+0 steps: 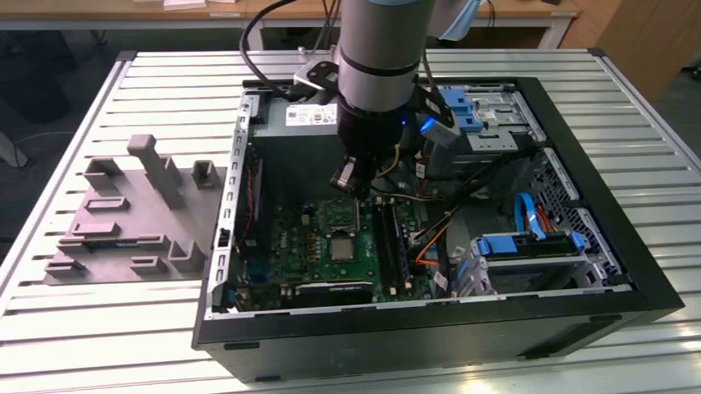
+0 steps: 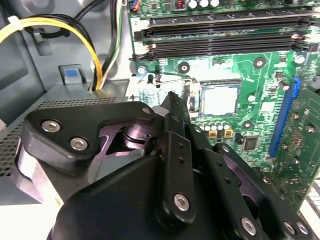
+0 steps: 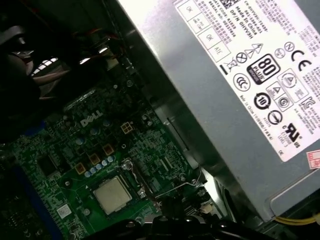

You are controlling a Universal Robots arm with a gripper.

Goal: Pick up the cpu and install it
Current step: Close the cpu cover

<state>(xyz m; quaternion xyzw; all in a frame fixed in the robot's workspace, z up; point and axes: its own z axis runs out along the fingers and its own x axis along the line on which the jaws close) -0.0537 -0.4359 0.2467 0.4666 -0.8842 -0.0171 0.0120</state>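
cpu [image 2: 220,99] apparently just beyond fingers [image 2: 176,107]

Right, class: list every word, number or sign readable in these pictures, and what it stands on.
Power supply, white label: certification marks and fine print, too small to quote reliably.
Motherboard: white DELL logo; tiny component markings, too blurred to quote.

Most of the print I see is on the grey power supply box [image 3: 200,115]. Its white label [image 3: 250,60] carries rows of small dark lettering, a boxed table and a cluster of round and triangular certification marks (I won't spell any of it out), with a small red-and-white sticker [image 3: 314,159] just beside that label. Near the box, the green motherboard [image 3: 60,150] bears a white DELL logo [image 3: 92,121] and tiny markings too small to read.
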